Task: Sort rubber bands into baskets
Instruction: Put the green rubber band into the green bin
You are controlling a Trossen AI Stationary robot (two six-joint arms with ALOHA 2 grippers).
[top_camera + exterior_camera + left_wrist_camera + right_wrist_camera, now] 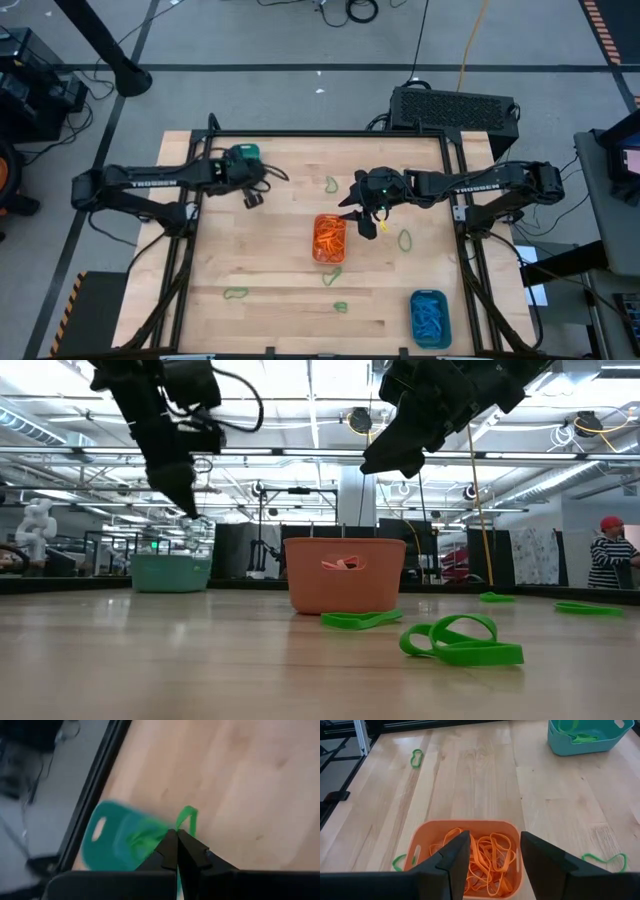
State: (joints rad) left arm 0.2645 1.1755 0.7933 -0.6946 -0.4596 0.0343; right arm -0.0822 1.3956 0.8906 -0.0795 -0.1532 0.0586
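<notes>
My left gripper is clenched on a green rubber band, raised beside the teal basket at the table's far left corner; that basket already holds green bands. My right gripper hangs spread and empty above the orange basket, which holds orange bands. The near-right basket holds blue bands. Orange and blue appear sorted. Several green bands remain loose on the table: one near the right gripper, others toward the front edge.
</notes>
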